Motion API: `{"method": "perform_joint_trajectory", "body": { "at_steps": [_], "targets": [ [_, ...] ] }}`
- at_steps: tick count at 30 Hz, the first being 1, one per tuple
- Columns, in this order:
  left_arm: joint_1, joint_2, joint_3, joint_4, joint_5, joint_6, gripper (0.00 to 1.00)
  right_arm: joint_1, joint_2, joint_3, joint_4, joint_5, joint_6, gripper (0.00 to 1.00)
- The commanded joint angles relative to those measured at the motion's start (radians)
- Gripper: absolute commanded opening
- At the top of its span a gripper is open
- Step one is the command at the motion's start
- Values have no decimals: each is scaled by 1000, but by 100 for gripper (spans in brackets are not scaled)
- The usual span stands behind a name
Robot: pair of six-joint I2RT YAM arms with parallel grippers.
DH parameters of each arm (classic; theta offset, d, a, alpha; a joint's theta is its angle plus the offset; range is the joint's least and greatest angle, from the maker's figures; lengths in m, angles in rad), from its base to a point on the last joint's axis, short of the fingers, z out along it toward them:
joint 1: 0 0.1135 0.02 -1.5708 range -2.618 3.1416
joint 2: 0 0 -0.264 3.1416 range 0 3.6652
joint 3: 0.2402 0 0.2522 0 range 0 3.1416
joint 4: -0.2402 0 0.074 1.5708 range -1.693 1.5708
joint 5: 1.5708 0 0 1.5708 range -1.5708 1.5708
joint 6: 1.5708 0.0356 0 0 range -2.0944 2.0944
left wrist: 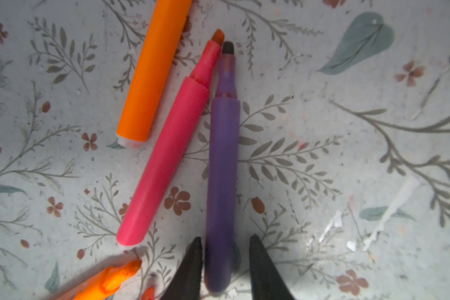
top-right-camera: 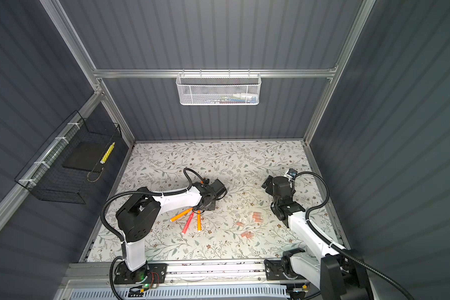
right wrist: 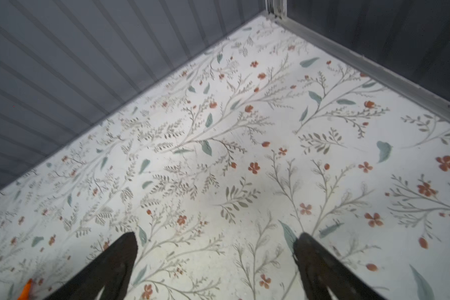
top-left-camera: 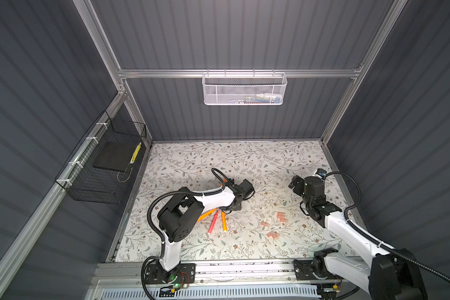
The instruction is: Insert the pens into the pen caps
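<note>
Floral tabletop (top-left-camera: 244, 161) lies under both my arms. My left gripper (left wrist: 226, 237) straddles the back end of the purple pen (left wrist: 224, 161), touching it on one side with a gap on the other, not clamped. My right gripper (right wrist: 217, 235) hangs wide apart over the tabletop, with the caps (top-left-camera: 273, 224) lying near it, toward the front edge.

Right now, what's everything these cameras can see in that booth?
table: one, pale floral print, under both arms.
orange pens: three, orange, table left of centre.
pink pens: two, red-pink, among the orange ones.
purple pen: one, purple, beside a pink pen.
pen caps: about six, translucent pink, clustered right of centre.
white mesh basket: one, white, rear rail.
black wire basket: one, black, left wall, holding a dark slab.
left gripper: one, black, jaws astride the purple pen's end, not yet clamped.
right gripper: one, black, open, empty, above the table's right side.
</note>
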Motion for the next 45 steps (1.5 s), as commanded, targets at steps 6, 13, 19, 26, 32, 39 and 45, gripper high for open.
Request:
{"method": "perform_joint_trajectory", "body": {
  "at_steps": [6, 13, 19, 26, 32, 39, 45],
  "targets": [
    [31, 38, 8, 12, 82, 55, 17, 171, 36, 93, 75, 97, 92, 99],
    [33, -21, 34, 68, 160, 148, 8, 184, -70, 55, -5, -21, 146, 99],
    [38, -170, 101, 50, 186, 230, 0, 207, -178, 4, -21, -136, 231, 99],
    [39, -414, -77, 416, 290, 387, 0, 348, -142, 43, 54, -228, 259, 99],
    [38, -478, -245, 634, 441, 480, 0, 431, -74, 63, 177, -294, 251, 86],
    [38, -520, -256, 610, 523, 551, 0, 487, 10, 91, 265, -272, 251, 72],
    [37, -538, -225, 552, 575, 592, 0, 488, 96, 117, 283, -257, 263, 63]
  ]
}}
